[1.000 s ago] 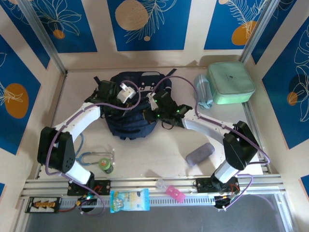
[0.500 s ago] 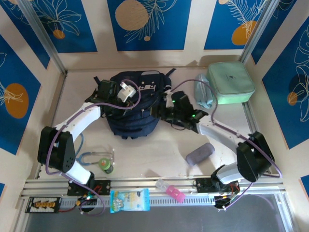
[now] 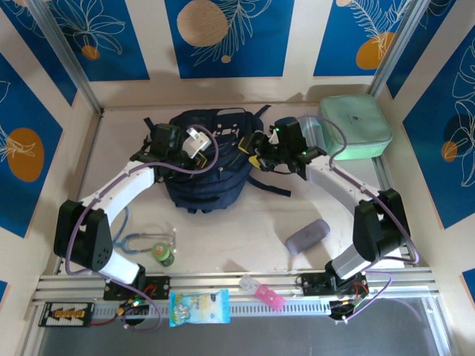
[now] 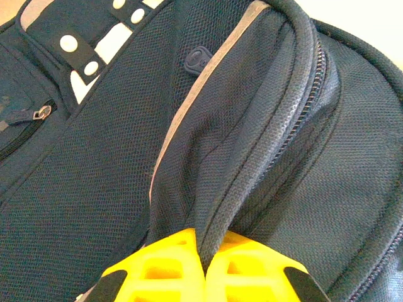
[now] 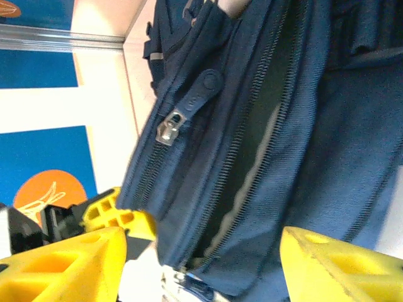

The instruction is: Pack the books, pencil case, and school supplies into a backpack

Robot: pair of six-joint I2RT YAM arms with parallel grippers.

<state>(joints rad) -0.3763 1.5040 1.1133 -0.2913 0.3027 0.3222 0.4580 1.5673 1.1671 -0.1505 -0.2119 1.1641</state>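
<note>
The navy backpack lies at the back middle of the table. My left gripper is over its upper left part, and its yellow fingers are shut on a fold of backpack fabric beside the zip. My right gripper hangs open at the bag's right edge. In the right wrist view the right gripper has its fingers wide apart around the backpack, whose zip gapes beside a metal zip pull. A grey-purple pencil case lies near the front right. The books are out of view.
A mint-green case sits at the back right with a pale blue item beside it. A stethoscope-like tube and a green item lie front left. A pink item and a blue packet rest on the front rail.
My right gripper has opened, let go of the backpack's top and swung right and back to the bag's right edge. My left gripper has kept its hold.
</note>
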